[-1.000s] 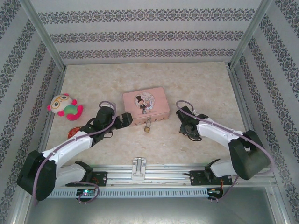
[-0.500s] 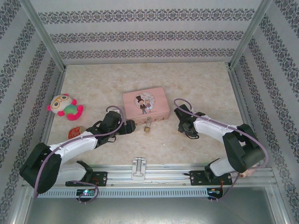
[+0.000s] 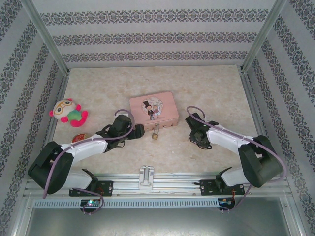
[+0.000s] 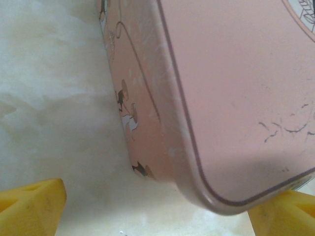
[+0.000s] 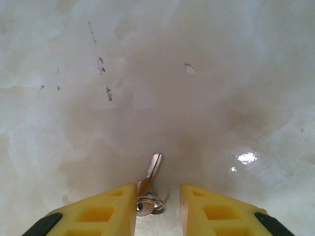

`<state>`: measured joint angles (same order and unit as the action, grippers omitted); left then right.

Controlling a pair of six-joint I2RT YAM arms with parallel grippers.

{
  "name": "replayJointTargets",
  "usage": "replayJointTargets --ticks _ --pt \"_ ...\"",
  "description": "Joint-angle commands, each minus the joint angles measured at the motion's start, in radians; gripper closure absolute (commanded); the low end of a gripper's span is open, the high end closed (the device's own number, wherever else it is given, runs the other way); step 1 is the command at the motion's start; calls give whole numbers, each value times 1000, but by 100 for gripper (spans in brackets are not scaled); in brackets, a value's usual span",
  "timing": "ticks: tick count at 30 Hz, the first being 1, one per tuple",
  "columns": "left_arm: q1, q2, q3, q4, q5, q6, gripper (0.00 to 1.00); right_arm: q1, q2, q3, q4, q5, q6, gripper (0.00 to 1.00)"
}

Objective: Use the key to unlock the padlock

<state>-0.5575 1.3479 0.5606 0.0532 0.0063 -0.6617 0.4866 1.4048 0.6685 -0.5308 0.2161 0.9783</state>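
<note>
The small brass padlock (image 3: 155, 133) lies on the table against the near side of the pink tin (image 3: 153, 110). My left gripper (image 3: 139, 131) sits just left of the padlock at the tin's near-left corner. Its yellow fingertips (image 4: 30, 206) are open, spread on either side of the corner of the tin (image 4: 231, 98). The key (image 5: 151, 173) lies flat on the table with its ring (image 5: 150, 205), blade pointing away. It rests between the open fingers of my right gripper (image 5: 157, 209), close against the left finger (image 5: 98, 211). That right gripper (image 3: 195, 133) is right of the tin.
A plush toy (image 3: 68, 112) and a small red-orange disc (image 3: 78, 138) lie at the left side. Patterned walls and metal posts enclose the table (image 3: 216, 93). A white bracket (image 3: 146, 176) sits on the near rail.
My left arm has lowered its gripper slightly at the tin's near-left corner beside the padlock. The right arm has barely shifted.
</note>
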Motion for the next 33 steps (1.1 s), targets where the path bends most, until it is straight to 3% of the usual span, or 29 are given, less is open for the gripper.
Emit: replayJointTargets --ticks 1,23,33 --pt "-15 18 33 49 -19 14 6 1 -23 -18 -30 -3 33 71" --pt "-15 52 59 27 -58 52 3 36 -55 -93 32 -21 118 77" --pt "-13 20 59 1 -83 59 3 41 -68 -85 18 -7 108 89"
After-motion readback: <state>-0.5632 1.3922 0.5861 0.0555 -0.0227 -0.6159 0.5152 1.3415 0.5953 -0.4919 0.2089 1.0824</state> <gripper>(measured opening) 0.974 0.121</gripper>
